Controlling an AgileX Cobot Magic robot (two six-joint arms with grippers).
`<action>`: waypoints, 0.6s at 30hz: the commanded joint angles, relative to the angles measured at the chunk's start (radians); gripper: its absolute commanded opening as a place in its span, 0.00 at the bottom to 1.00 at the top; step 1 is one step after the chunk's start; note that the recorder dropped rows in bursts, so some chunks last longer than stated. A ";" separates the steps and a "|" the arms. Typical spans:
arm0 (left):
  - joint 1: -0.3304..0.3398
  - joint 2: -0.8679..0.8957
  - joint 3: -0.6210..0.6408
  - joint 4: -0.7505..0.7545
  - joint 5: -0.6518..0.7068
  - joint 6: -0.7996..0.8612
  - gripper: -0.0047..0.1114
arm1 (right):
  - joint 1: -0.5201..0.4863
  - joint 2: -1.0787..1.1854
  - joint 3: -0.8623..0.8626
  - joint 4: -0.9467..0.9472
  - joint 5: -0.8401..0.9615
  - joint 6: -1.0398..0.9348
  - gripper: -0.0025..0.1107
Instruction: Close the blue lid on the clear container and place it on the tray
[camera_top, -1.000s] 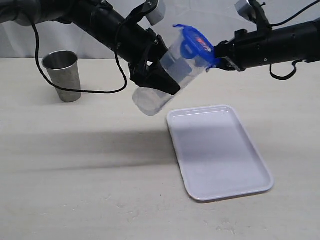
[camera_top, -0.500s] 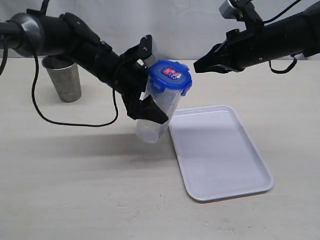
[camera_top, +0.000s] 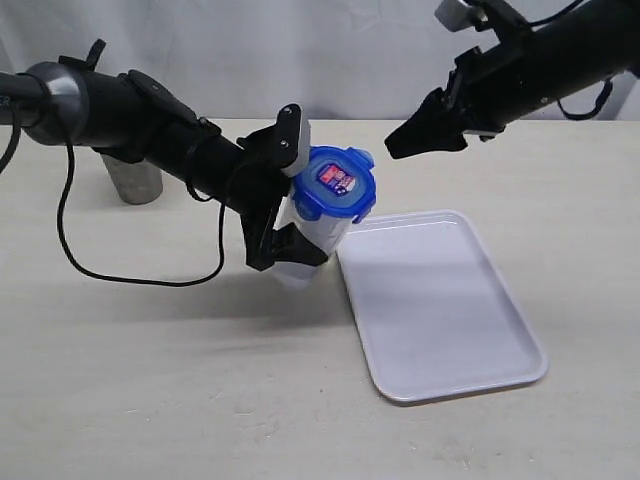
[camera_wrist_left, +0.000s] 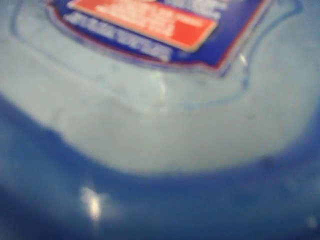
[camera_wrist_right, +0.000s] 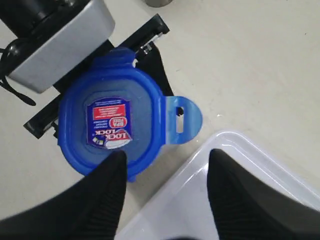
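The blue lid (camera_top: 335, 185) with its red-white sticker sits on top of the clear container (camera_top: 308, 250). My left gripper (camera_top: 280, 240) is shut on the container's body and holds it tilted, just left of the white tray (camera_top: 440, 300). The container's lower end is close to the table. Seen from the left wrist, the blue lid (camera_wrist_left: 160, 190) fills the whole picture in a blur and hides the jaws. My right gripper (camera_top: 400, 140) hangs above and to the right, open and apart from the lid. From the right wrist, that gripper (camera_wrist_right: 167, 154) looks down on the blue lid (camera_wrist_right: 110, 130) and a tray (camera_wrist_right: 240, 170) corner.
A grey metal cup (camera_top: 130, 180) stands at the back left, mostly hidden behind the left arm. A black cable (camera_top: 140, 278) loops over the table below that arm. The left arm's camera housing (camera_wrist_right: 55, 45) sits close beside the lid.
The left arm has swung the lidded container down and more upright, towards the tray's left edge. The right gripper has left the lid, moved left and slightly down, and opened.
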 joint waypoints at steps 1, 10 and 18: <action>-0.002 0.000 0.010 0.087 -0.020 0.099 0.04 | 0.001 0.057 -0.160 -0.121 0.153 0.151 0.45; -0.002 0.000 0.010 0.083 -0.011 0.099 0.04 | 0.125 0.147 -0.207 -0.192 0.149 0.110 0.45; -0.002 0.000 0.010 0.083 -0.018 0.099 0.04 | 0.153 0.147 -0.207 -0.207 0.088 0.148 0.45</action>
